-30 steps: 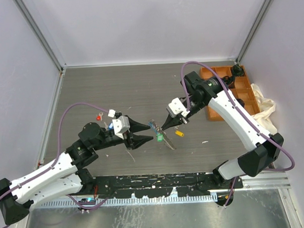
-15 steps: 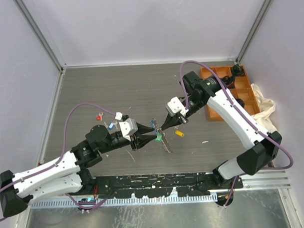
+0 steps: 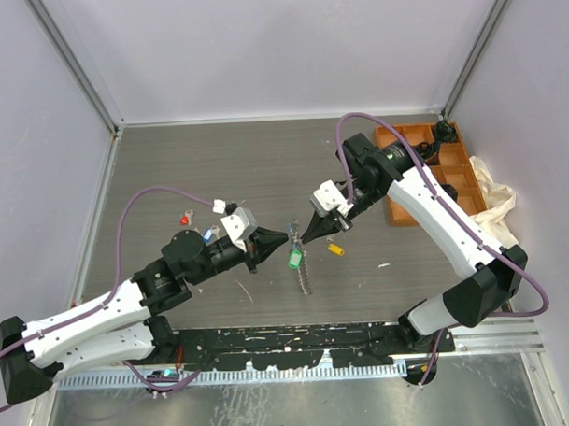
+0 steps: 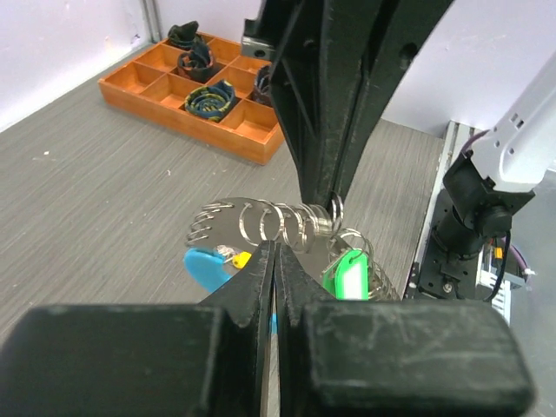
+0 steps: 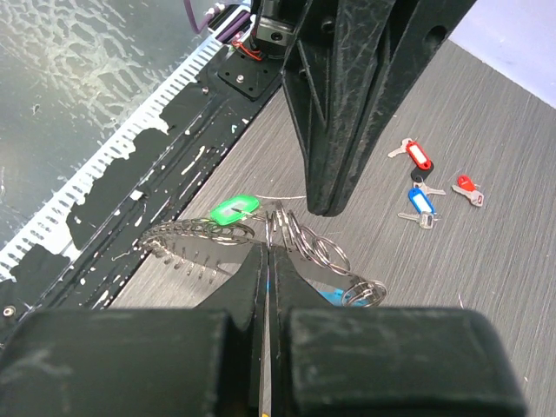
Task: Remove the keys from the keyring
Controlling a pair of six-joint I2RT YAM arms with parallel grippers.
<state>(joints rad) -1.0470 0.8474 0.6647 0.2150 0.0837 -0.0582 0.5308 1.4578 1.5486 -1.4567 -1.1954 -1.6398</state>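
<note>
Top external view: we list one silvery coiled keyring [image 3: 303, 273], green-tagged key [image 3: 292, 259] dangling, above the grey worktop [image 3: 217, 169], beside closed left pincer [image 3: 283, 238] and gripped by closed right pincer [image 3: 301, 238]; long axis up-down.

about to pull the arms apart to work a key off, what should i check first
1. Left gripper fingers shut on the keyring: no, beside it.
2. Right gripper fingers shut on the keyring: ok.
3. Green-tagged key hanging on the keyring, left to remove: ok.
4. Which coil the right gripper pinches: cannot tell.
5. Red-tagged key and blue-tagged key lying on the table, away from the pull: ok.
6. Orange tray off to the side of both grippers: ok.
</note>
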